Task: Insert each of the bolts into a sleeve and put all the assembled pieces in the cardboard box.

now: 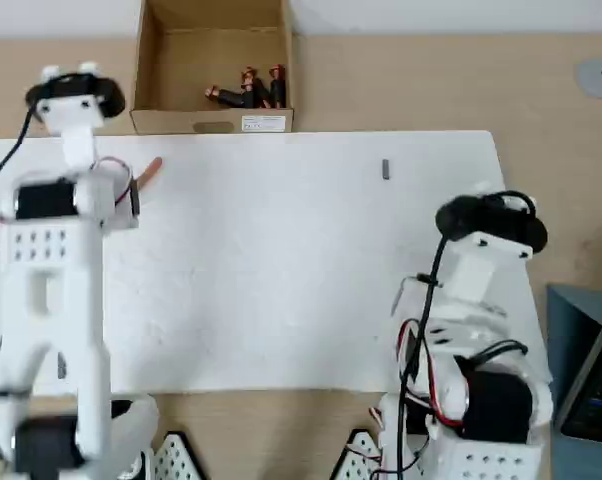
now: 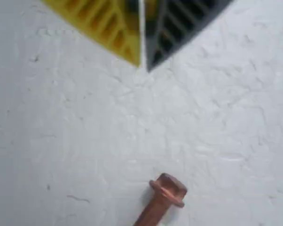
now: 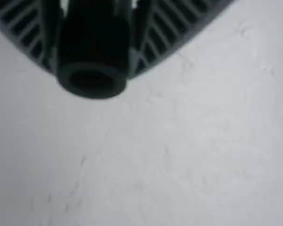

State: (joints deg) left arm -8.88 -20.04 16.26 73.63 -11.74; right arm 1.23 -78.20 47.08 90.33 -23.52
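Note:
In the left wrist view my left gripper (image 2: 142,62) is shut, its yellow and black fingers pressed together with nothing between them, just above the white mat. A copper bolt (image 2: 162,200) lies on the mat a short way from its tips; the high view shows the bolt (image 1: 153,170) beside the left arm (image 1: 71,190). My right gripper (image 3: 94,54) is shut on a black sleeve (image 3: 91,81), whose open end faces the camera above the mat. A small dark grey mark is on the mat ahead of the right arm (image 1: 486,235). The cardboard box (image 1: 161,70) holds several assembled pieces (image 1: 249,92).
The white mat (image 1: 271,290) covers most of the table between the arms. A dark device (image 1: 586,380) stands at the right edge, close to the right arm. The box sits just beyond the mat's far edge.

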